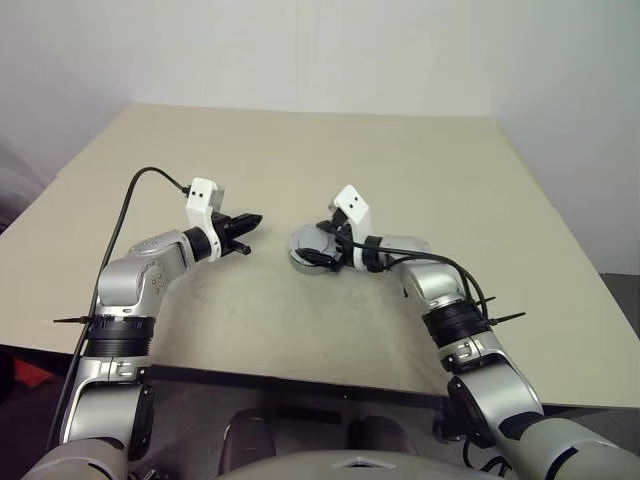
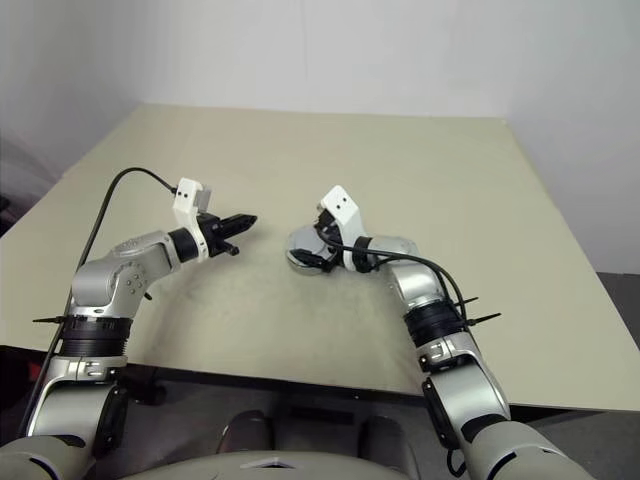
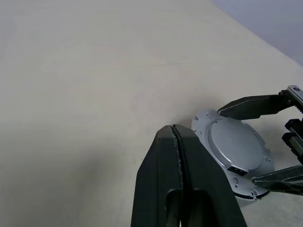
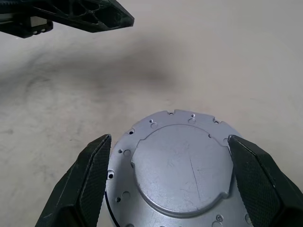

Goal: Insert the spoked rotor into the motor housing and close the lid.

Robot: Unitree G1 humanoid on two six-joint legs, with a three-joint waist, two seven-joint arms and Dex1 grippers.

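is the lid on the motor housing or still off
On. A flat grey lid covers the round housing on the table; no windings show. The right gripper has its open fingers on either side of it.

Silver arms, black cables, white wrist mounts

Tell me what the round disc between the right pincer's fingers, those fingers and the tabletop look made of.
Disc: likely cast or machined metal; matte silver-grey, fine scratches, small holes around the rim.
Right pincer fingers: probably black plastic with textured pads.
Tabletop: smooth matte beige, maybe laminate; faint scuffs.
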